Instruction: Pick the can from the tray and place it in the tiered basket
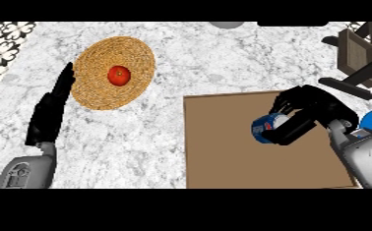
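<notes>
**Can in hand above the tray, basket yet to be reached**

The right hand has its fingers and thumb curled round the blue can, which lies tilted on its side in the grasp, over the right part of the brown tray. Whether the can touches the tray's surface or hangs just clear of it cannot be told from this steep angle. The step in hand looks like the pick.

The left hand rests at the left edge, fingers straight and pressed together, just beside a woven round mat bearing a tomato.

The dark tiered basket shows only partly at the upper right. The next move calls for lifting the can, carrying it up and right, and clearing the basket's rim before release.
</notes>
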Robot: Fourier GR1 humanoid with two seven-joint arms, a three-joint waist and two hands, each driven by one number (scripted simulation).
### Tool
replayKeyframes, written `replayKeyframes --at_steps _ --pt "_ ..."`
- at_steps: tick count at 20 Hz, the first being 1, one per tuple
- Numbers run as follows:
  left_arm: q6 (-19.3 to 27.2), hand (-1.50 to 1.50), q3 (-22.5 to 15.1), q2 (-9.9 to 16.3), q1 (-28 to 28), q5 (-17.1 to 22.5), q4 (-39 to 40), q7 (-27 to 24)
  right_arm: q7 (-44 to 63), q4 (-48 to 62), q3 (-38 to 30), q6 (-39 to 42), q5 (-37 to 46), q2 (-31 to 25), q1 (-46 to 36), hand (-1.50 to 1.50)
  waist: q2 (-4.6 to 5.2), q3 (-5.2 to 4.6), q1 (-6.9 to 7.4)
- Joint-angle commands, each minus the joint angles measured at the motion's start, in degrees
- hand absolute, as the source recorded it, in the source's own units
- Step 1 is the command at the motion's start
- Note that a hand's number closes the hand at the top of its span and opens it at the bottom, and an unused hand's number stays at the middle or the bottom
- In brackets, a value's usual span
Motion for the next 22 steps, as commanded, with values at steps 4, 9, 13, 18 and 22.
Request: replayKeyframes --at_steps 4,9,13,18,22 --pt "-2.08 0.00 -1.21 0.19 -2.11 0.37 -0.82 1.22 8.50 8.25 3.21 -2.70 14.49 -0.46 -22.31 1.50 0.54 -0.23 3.97" --pt "-1.04 0.00 -2.27 -0.83 -1.88 -0.96 -0.61 1.00 7.70 17.32 2.11 -7.78 24.23 2.81 -36.60 1.50 0.49 -0.17 3.82" --pt "-1.79 0.00 -1.58 -0.18 -0.78 -0.32 -0.18 -0.48 5.84 19.55 -0.48 -14.78 33.12 2.22 -42.39 1.50 0.23 -0.17 2.91" --pt "-1.00 0.00 -1.31 -0.52 -1.05 -0.58 -1.16 1.28 4.37 25.70 -2.41 -14.15 40.70 0.29 -52.94 1.50 0.24 -0.12 2.16" --pt "-0.54 0.00 -0.63 -0.46 -1.65 -0.66 -1.05 2.75 2.51 29.45 -4.03 -10.28 44.30 -3.68 -57.06 1.50 0.06 -0.07 0.83"
